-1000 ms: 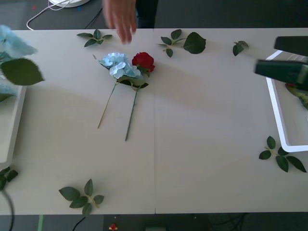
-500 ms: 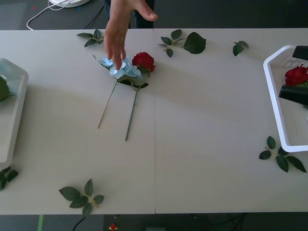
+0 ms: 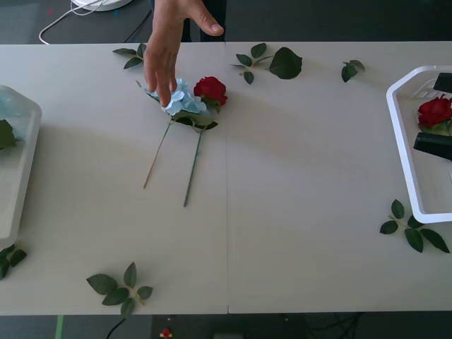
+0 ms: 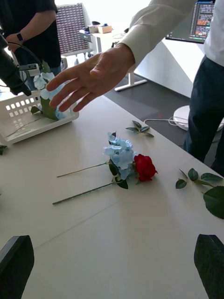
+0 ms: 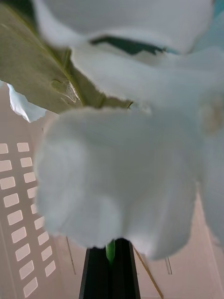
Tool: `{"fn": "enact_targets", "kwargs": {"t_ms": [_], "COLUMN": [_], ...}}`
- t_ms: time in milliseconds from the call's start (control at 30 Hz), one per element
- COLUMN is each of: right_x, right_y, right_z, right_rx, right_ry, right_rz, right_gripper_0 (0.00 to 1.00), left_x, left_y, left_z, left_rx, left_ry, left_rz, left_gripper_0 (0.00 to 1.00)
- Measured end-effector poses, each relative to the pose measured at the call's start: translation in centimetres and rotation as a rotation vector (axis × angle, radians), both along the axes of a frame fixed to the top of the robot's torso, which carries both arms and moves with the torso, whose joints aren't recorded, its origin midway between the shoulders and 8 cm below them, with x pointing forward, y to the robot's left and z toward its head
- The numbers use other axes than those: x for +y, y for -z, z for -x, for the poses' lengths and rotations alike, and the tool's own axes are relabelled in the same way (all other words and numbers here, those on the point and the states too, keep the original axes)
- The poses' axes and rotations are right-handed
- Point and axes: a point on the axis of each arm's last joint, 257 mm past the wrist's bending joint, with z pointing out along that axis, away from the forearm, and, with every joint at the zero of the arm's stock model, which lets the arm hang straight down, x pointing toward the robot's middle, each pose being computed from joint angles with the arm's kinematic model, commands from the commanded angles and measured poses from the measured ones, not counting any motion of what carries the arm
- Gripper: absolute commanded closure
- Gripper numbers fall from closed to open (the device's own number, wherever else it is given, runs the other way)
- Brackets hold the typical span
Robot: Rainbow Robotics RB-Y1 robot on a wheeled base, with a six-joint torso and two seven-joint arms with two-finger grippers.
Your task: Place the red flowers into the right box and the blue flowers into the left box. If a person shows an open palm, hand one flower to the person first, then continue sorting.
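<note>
I see a person's hand [image 3: 166, 53] over the blue flower [image 3: 182, 100] beside one red flower [image 3: 210, 90] mid-tabletop [image 3: 296, 176]. Second red flower [image 3: 434, 111] in right box [image 3: 402, 152]. Left pincer [image 5: 109, 268] grips another blue flower's stem [image 5: 109, 250] over left box [image 3: 21, 169]; right pincer [image 4: 112, 261] spread.

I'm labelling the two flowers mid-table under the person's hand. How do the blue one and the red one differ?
The blue flower is a loose, pale cluster of small petals; the red flower is one tight, dark bloom. The blue one's stem looks thin and tan, the red one's greener and darker. The person's hand reaches to the blue flower, not the red. Both lie flat on the table, heads touching, stems towards the robot.
</note>
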Motion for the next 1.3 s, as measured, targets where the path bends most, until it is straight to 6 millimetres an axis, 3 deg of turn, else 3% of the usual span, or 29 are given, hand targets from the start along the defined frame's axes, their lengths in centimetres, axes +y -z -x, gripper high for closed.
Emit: {"fn": "enact_targets", "kwargs": {"t_ms": [600,633,700,733,867,967,1300], "right_x": [-0.11,-0.11,-0.11,-0.11,-0.11,-0.11,-0.11], "right_y": [-0.01,-0.01,-0.01,-0.01,-0.01,-0.01,-0.01], "right_z": [-0.09,-0.09,-0.09,-0.09,-0.09,-0.09,-0.09], "right_rx": [0.0,0.0,0.0,0.0,0.001,0.001,0.001], "right_ry": [0.004,0.004,0.004,0.004,0.004,0.004,0.004], "right_rz": [-0.002,-0.002,-0.002,-0.002,-0.002,-0.002,-0.002], "right_gripper_0": [0.0,0.0,0.0,0.0,0.0,0.0,0.0], "left_x": [0.01,0.01,0.01,0.02,0.02,0.02,0.02], "left_y": [-0.03,-0.03,-0.03,-0.03,-0.03,-0.03,-0.03], "left_z": [-0.02,-0.03,-0.03,-0.03,-0.03,-0.03,-0.03], "left_rx": [-0.001,-0.001,-0.002,-0.002,-0.002,-0.002,-0.002], "left_ry": [0.0,0.0,0.0,0.0,0.0,0.0,0.0], "left_rz": [-0.001,-0.001,-0.001,-0.001,-0.001,-0.001,-0.001], "left_gripper_0": [0.99,0.92,0.54,0.49,0.42,0.23,0.22]}}
